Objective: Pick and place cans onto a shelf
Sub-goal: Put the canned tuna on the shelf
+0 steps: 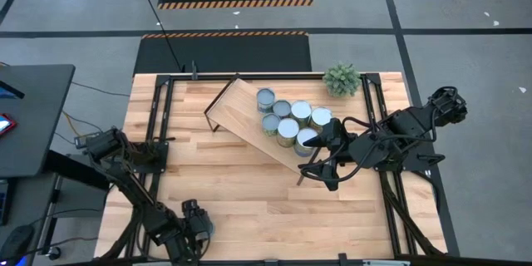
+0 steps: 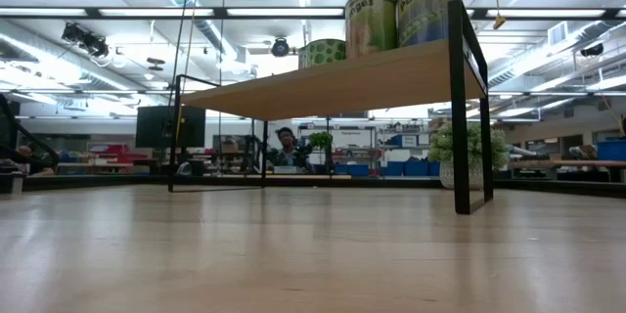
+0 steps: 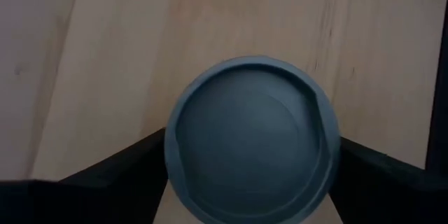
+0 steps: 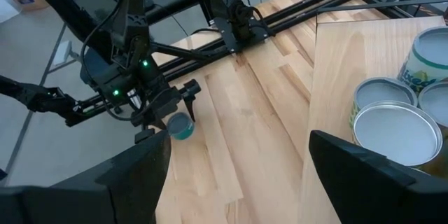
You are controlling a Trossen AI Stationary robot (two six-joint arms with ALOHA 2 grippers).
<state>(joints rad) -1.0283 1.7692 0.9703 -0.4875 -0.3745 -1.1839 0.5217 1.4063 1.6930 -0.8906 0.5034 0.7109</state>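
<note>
The light wood shelf [image 1: 237, 104] stands on its black frame at the table's far middle, with several cans [image 1: 288, 129] on its right half; three of them show in the low view [image 2: 372, 24]. My right gripper [image 1: 320, 165] is open and empty just off the shelf's right end, beside a white-topped can [image 4: 395, 133]. One blue-grey-topped can [image 3: 252, 140] stands upright on the table near its near-left corner. My left gripper [image 3: 252, 182] is open above this can, pointing down, one finger on each side; it also shows in the right wrist view [image 4: 168, 115]. My left gripper comes at the can from above, and its two fingers [image 3: 119, 171] stand at opposite sides of the can's wall. The can's own top hides those places, so I cannot tell whether the fingers touch it. The can stands on the table.
A small potted plant [image 1: 342, 78] stands at the table's far right, behind the shelf. Black frame rails [image 1: 162, 133] run along the table's left and right sides. Bare tabletop [image 1: 249, 191] lies between the shelf and the near edge.
</note>
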